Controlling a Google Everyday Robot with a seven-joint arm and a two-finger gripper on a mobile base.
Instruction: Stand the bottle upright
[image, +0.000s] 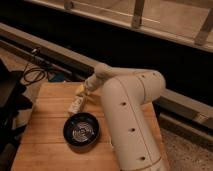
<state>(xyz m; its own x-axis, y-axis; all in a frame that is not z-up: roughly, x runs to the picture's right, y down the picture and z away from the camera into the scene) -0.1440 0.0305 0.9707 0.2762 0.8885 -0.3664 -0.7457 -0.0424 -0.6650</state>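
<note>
Gripper (86, 92) position: low over the far part of the wooden table (47, 145), at the end of the slim forearm that extends from the large white arm (131, 117). Whether the gripper is spread or pressed together cannot be told. A small yellowish patch shows at its tip; what it is cannot be told.

Bottle (75, 105) position: just below and to the left of the gripper in the camera view. The bottle is not upright. It lies at a slant on the table, one end pointing up toward the gripper and the other end pointing toward the near left. Contact between the gripper and the upper end of the bottle cannot be confirmed.

Black bowl (81, 131): stands on the table just beside the lower end of the bottle, nearer the camera. Its inside shows pale concentric rings.

The white arm covers most of the right side of the table. A dark cable (31, 75) lies coiled on the floor beyond the far left corner of the table. A dark object (9, 102) stands at the left edge of the view. A grey ledge (187, 105) runs across behind the table.
</note>
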